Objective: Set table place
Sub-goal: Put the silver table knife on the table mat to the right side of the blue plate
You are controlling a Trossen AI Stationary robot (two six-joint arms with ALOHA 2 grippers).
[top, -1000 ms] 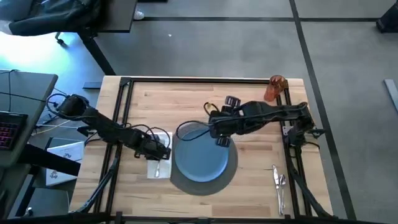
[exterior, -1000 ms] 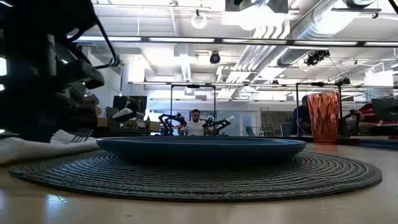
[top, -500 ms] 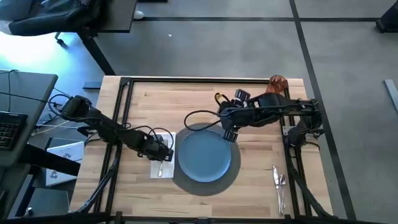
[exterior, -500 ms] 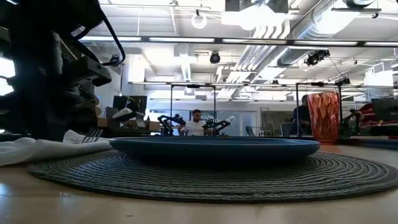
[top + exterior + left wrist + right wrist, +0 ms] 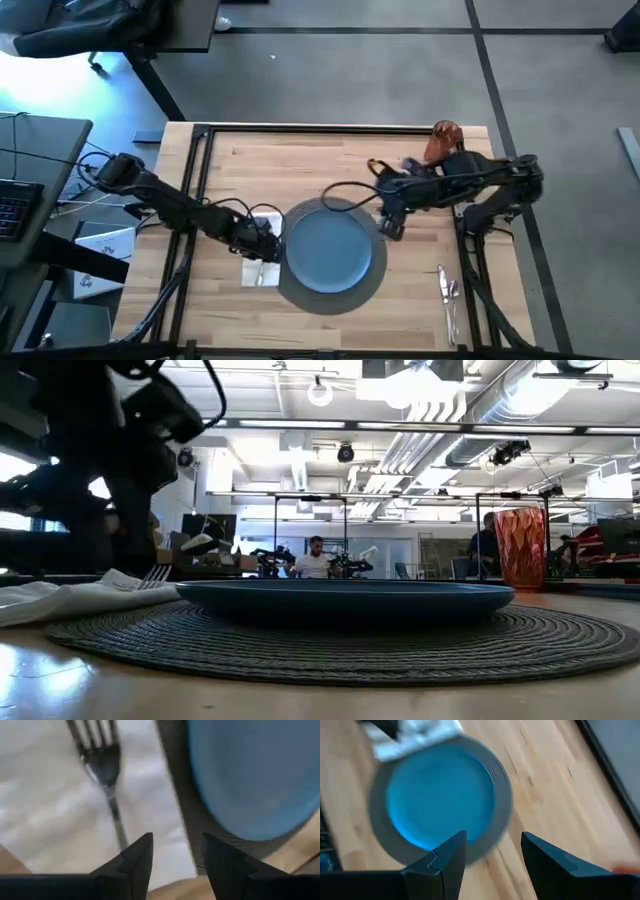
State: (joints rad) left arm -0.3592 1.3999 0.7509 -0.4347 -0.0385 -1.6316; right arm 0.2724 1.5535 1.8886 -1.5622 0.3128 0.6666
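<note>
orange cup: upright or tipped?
Upright. The low view shows the orange cup standing vertical beyond the mat; from above it sits at the table's far right corner.

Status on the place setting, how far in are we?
Done: blue plate sits on the grey mat, and the fork lies on the white napkin beside it. In hand: nothing; left gripper is over the fork handle and right gripper at the mat's edge, both with jaws open. Left: knife and spoon at the table's right edge, orange cup at the far corner.
</note>
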